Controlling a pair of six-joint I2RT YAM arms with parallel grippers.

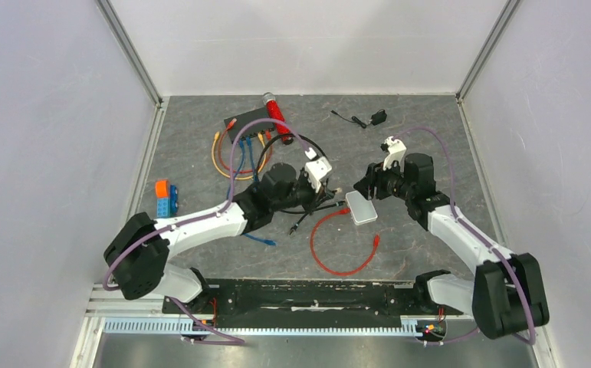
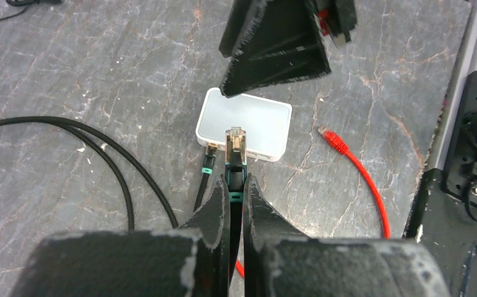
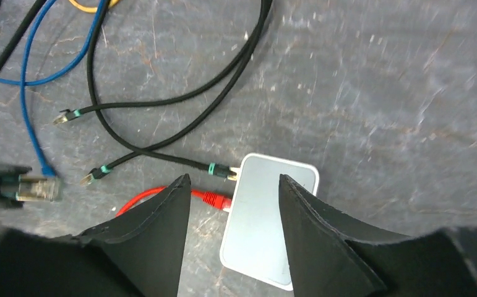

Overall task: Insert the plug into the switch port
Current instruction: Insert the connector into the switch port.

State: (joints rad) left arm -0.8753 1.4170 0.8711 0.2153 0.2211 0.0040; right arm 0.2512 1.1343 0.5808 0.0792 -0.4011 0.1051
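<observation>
No text, label, brand, number or sign can be read in any view. The white box (image 2: 254, 117) has a plain top as far as it shows. The switch (image 1: 247, 129), far behind that box, is too small for any print to show.

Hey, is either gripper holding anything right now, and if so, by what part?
The left gripper pinches the black cable just behind its plug, at the green band. The right gripper is open above the white box, holding nothing.

Overhead, close wrists, sharing white box (image 1: 362, 207)
</observation>
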